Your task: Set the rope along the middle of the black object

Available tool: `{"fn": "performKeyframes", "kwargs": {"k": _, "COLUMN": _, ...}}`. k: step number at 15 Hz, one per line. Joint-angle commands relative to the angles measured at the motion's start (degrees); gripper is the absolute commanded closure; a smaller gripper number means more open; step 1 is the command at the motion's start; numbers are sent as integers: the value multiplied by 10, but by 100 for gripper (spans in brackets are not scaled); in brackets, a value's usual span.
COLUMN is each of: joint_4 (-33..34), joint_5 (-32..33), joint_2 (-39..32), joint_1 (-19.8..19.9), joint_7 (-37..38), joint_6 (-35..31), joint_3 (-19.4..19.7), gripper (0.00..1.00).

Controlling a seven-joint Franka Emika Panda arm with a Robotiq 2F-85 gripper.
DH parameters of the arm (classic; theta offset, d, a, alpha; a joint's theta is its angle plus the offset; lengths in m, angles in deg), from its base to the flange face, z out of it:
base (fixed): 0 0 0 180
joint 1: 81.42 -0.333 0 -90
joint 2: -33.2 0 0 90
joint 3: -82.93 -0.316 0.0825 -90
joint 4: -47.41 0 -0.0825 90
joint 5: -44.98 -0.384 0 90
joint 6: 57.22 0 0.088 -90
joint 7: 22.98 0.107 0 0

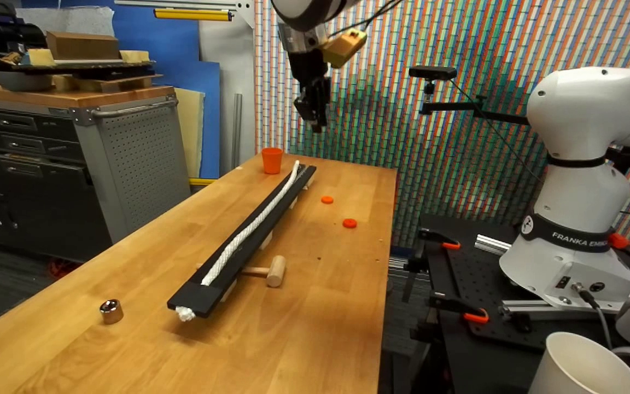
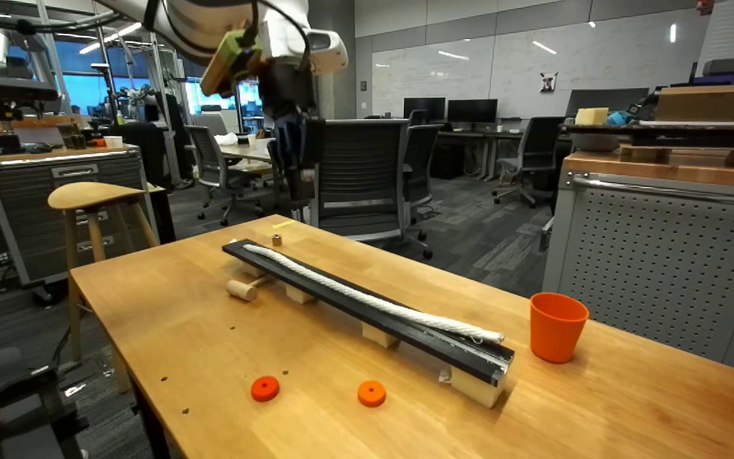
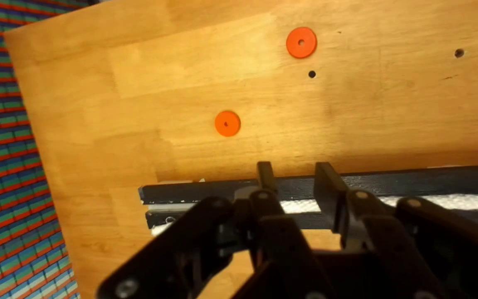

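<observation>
The rope (image 1: 255, 221) (image 2: 367, 295) (image 3: 301, 206) is white and lies lengthwise on the long black object (image 1: 245, 250) (image 2: 341, 299) (image 3: 388, 185). At the end near the orange cup, the rope veers out of the central groove and its tip rests at one long edge, leaving groove bare there. At the opposite end, a short black section covers the rope, and a frayed white tip shows beyond the bar. My gripper (image 1: 318, 126) (image 2: 301, 194) (image 3: 292, 171) is open and empty, high above the bar. Its fingers hide part of rope and bar in the wrist view.
Pale wooden blocks (image 2: 476, 386) raise the bar off the table. A wooden mallet (image 1: 276, 271) (image 2: 241, 290) lies with its handle under it. An orange cup (image 1: 272, 160) (image 2: 557, 328), two orange discs (image 2: 265, 388) (image 2: 371, 393) and a metal cylinder (image 1: 111, 311) stand around it.
</observation>
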Motion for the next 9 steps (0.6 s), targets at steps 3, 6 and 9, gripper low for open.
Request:
{"fn": "performKeyframes", "kwargs": {"k": 3, "joint_4": 50, "joint_5": 117, "joint_2": 99, "joint_1": -3, "joint_7": 61, "joint_6": 28, "joint_3": -22, "gripper": 50}}
{"fn": "performKeyframes", "kwargs": {"k": 6, "joint_4": 50, "joint_5": 120, "joint_2": 106, "joint_1": -2, "joint_7": 61, "joint_6": 29, "joint_3": -21, "gripper": 50}}
{"fn": "performKeyframes", "kwargs": {"k": 9, "joint_4": 50, "joint_5": 121, "joint_2": 106, "joint_1": -2, "joint_7": 61, "joint_6": 29, "joint_3": -22, "gripper": 50}}
